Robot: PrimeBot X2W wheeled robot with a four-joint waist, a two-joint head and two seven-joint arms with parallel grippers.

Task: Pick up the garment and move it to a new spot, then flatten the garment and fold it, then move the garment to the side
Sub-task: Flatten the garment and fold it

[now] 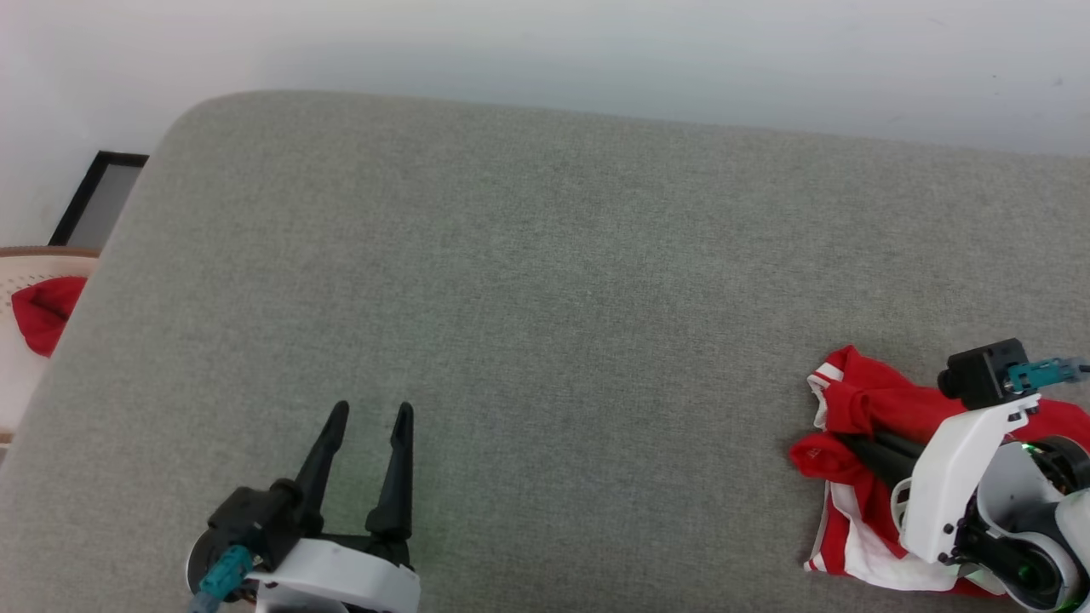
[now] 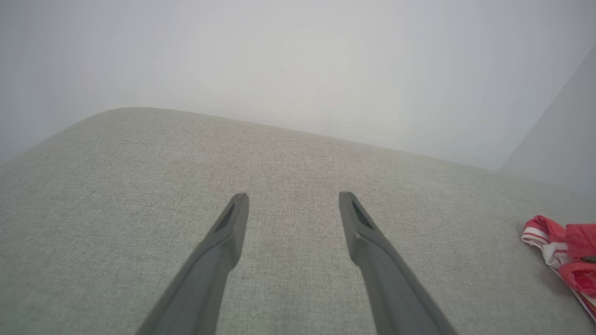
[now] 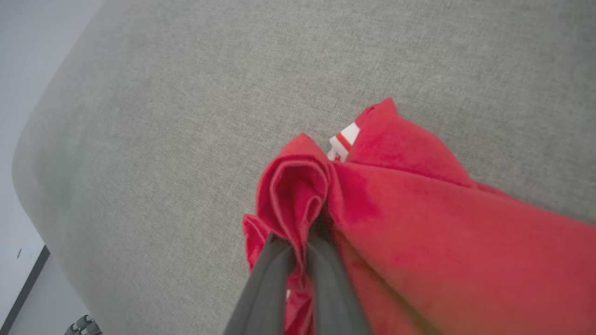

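- The work surface is a grey fabric-covered pad [image 1: 545,281] with a rounded far-left corner and a pale wall [image 1: 545,51] behind it.
- The garment [image 1: 877,404] lies as a crumpled heap at the near right of the pad. It is red on top, with a white panel and red-white striped trim showing along its left and near edges.
- The right gripper [image 3: 300,244] has its jaws closed on a bunched red fold of the garment. The fold is squeezed between them and flares out past their tips (clearest in the right wrist view). A bit of striped trim peeks out beyond the fold, and the red bulk spreads to that view's right.
- I cannot tell whether the pinched fold is lifted off the pad. The bulk of the heap rests on it.
- The left gripper [image 1: 372,413] sits over the near left of the pad, well apart from the garment. Its jaws are spread wide, with bare grey fabric visible between them.
- In the left wrist view, the garment sits at the right edge, showing red cloth and striped trim.
- Off the pad at far left, a small red cloth [image 1: 47,311] lies in a pale perforated basket [image 1: 17,277]. A dark-framed panel [image 1: 98,200] stands beyond it, by the wall.
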